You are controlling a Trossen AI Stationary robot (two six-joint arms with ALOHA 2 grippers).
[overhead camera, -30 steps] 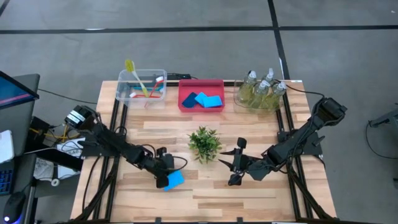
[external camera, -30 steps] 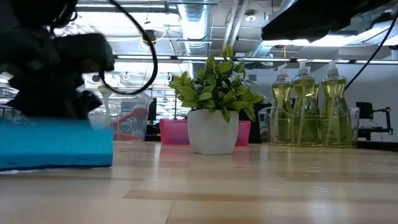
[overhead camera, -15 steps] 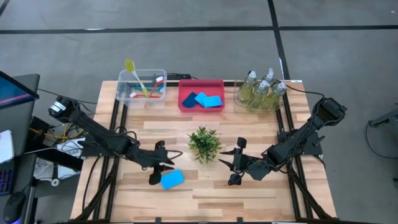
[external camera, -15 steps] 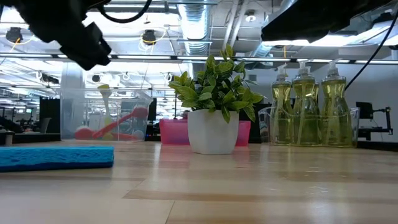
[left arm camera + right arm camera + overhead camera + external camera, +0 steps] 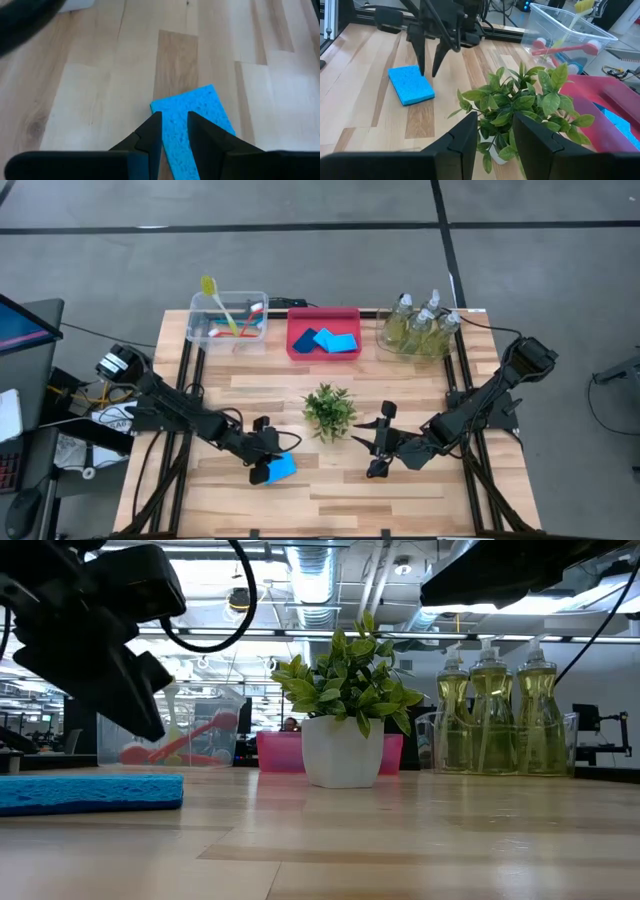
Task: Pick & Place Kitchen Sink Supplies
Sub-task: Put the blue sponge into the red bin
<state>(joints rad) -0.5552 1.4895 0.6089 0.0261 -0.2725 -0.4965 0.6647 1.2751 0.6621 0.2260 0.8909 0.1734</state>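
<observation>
Wooden bench [image 5: 400,490] carries a soft, light sponge [image 5: 278,469] at 7 o'clock; the left claw [image 5: 174,131], released, should pinch its long edges.

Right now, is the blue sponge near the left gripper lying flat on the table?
Yes, the blue sponge lies flat on the table; the low view shows its underside resting there.

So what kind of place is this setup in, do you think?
Probably a robotics lab or open-plan workshop, not a kitchen: the wooden table stands on a bare grey floor, and exposed ceiling ducts and rows of desks show behind it.
</observation>
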